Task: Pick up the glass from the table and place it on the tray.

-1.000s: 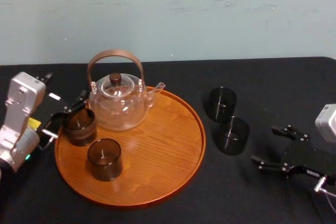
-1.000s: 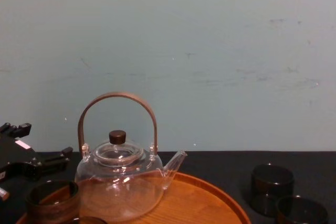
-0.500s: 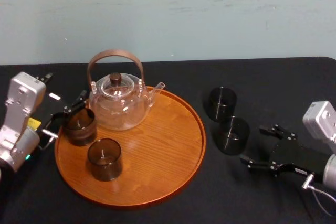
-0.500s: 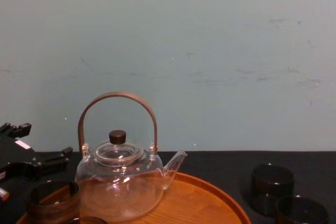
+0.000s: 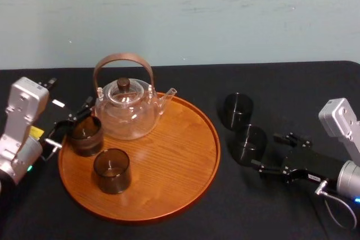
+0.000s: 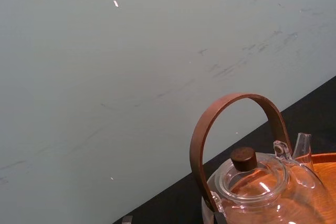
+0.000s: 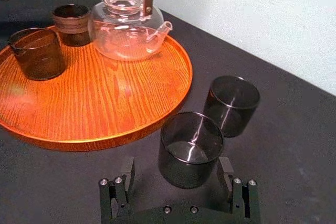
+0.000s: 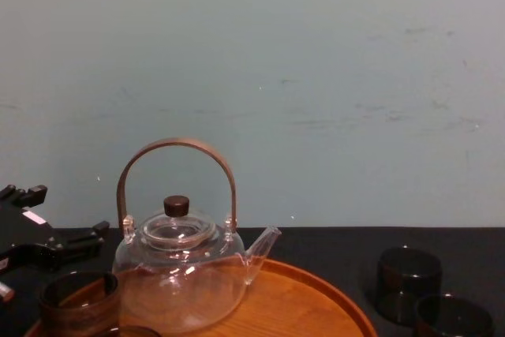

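Two dark glasses stand on the black table right of the tray [image 5: 169, 192]. The nearer glass [image 5: 250, 143] [image 7: 190, 148] sits just ahead of the spread fingers of my right gripper [image 5: 269, 153] [image 7: 177, 165], which is open; the fingers are not yet around the glass. The farther glass [image 5: 238, 109] [image 7: 232, 103] stands just behind it. My left gripper [image 5: 72, 122] [image 8: 59, 219] hangs open at the tray's left edge, beside a brown glass [image 5: 84, 135] that stands on the tray.
A glass teapot [image 5: 126, 113] [image 6: 262, 187] with a brown hoop handle sits at the back left of the tray. A second brown glass [image 5: 111, 170] stands in front of it. The tray's right half is bare wood. A pale wall rises behind the table.
My right gripper has slid left across the table, still open, until its fingers are close to the nearer dark glass. The left arm and everything on the tray have stayed still.
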`<state>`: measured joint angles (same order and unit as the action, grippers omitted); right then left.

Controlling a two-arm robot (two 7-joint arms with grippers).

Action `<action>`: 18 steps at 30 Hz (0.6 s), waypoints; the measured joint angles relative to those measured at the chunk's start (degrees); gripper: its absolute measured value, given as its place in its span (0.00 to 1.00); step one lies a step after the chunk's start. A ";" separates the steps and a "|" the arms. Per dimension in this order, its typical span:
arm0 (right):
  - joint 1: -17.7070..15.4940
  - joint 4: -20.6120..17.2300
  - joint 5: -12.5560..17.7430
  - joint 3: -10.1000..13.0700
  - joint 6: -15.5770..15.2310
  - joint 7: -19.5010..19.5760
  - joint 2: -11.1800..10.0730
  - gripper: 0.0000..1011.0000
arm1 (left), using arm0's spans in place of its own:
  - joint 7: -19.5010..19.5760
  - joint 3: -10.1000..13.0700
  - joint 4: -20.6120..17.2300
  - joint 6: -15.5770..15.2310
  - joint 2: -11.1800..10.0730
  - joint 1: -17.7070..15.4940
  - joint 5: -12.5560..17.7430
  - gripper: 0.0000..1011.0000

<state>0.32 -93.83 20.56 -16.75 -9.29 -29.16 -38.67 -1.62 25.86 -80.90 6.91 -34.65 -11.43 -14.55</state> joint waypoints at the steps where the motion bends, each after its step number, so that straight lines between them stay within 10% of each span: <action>1: 0.07 0.14 0.36 0.00 -0.44 0.19 0.09 0.99 | 0.00 0.00 0.00 0.00 0.00 0.00 0.00 0.99; 18: 2.78 2.73 2.69 -0.99 -2.41 0.59 0.90 0.99 | 0.00 0.00 0.00 0.00 0.00 0.00 0.00 0.99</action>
<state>3.10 -91.10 23.25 -17.74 -11.70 -28.57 -37.77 -1.62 25.86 -80.90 6.91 -34.65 -11.43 -14.55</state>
